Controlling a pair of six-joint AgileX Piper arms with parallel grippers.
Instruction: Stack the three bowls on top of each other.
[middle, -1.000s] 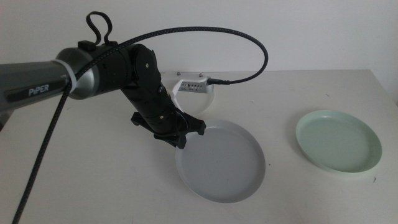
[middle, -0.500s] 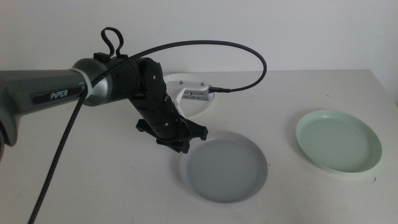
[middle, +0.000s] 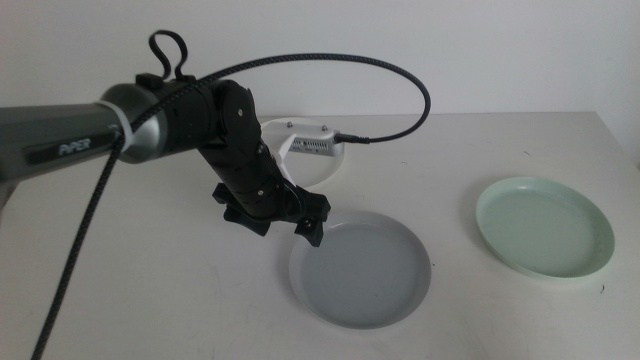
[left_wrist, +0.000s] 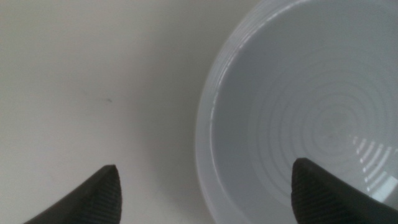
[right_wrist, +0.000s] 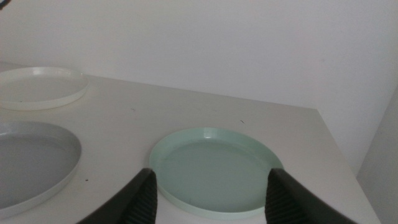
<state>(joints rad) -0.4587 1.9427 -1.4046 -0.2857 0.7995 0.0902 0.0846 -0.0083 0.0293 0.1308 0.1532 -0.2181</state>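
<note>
So the grey bowl (middle: 360, 268) sits flat on the counter (middle: 150, 290), and we'll place everything else off it. Our left claw (middle: 272, 219) hovers right at its back-left rim, jaws spread wide with nothing in them; in the left wrist view one jaw sits over the bowl's inside and the other over bare counter, so the rim runs between them. The white bowl (middle: 325, 165) is behind the grey one, mostly hidden by the arm, and the green bowl (middle: 545, 226) is well off to the grey one's right. Our right claw (right_wrist: 208, 190) waits well back from and above the green bowl, open and empty. These look like stiff, light, smooth plastic, so we'd guess they're slippery and easy to tip. The low rim is really the only place to pinch, one jaw inside and one outside, squeezed firmly enough that it doesn't swing when lifted.
</note>
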